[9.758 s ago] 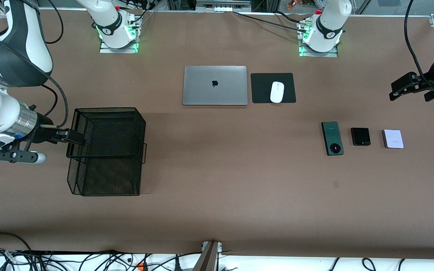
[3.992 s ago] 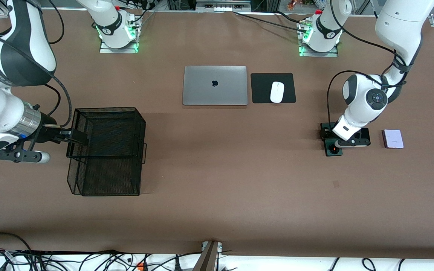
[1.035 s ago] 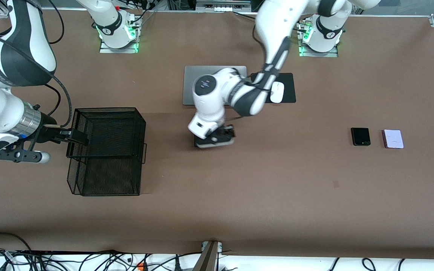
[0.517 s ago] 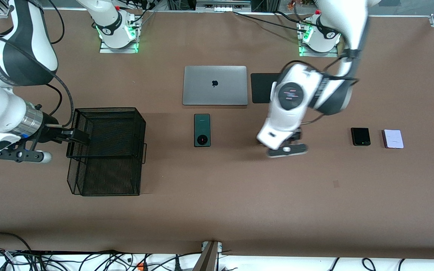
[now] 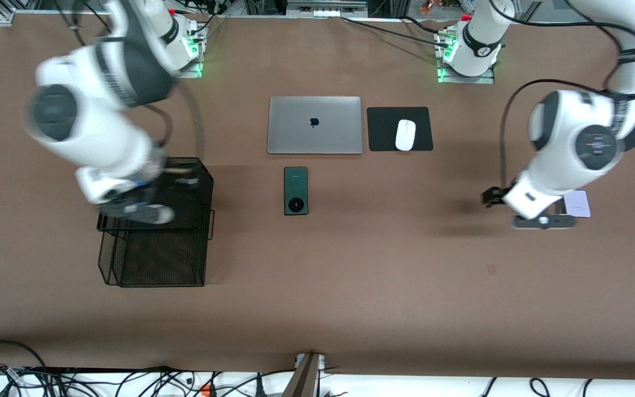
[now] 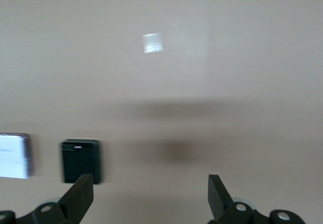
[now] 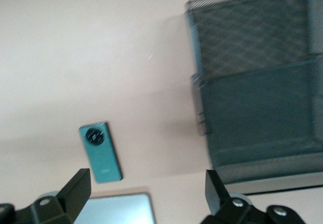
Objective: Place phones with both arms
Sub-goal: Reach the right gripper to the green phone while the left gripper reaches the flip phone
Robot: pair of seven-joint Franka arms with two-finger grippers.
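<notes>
From the front, my left pincer [image 5: 543,220] is still high above the counter, near the small squarish black phone, which my wrist hides here, with the small squarish pale-lilac phone [image 5: 577,203] just beside it toward my left arm's end of the brown counter [image 5: 350,275]. My right pincer [image 5: 135,212] is over the black wire-mesh basket [image 5: 152,259]. The long dark-green phone with the round black camera ring [image 5: 296,190] lies flat mid-counter, just nearer the camera than the closed grey laptop [image 5: 315,125], well apart from both pincers. In my left wrist view the pincer [image 6: 151,196] stands wide open and empty, the black phone [image 6: 81,161] close to one finger, the lilac one [image 6: 12,156] beside it. In my right wrist view the pincer [image 7: 146,191] is open and empty too, green phone [image 7: 101,152] and basket [image 7: 257,98] below.
</notes>
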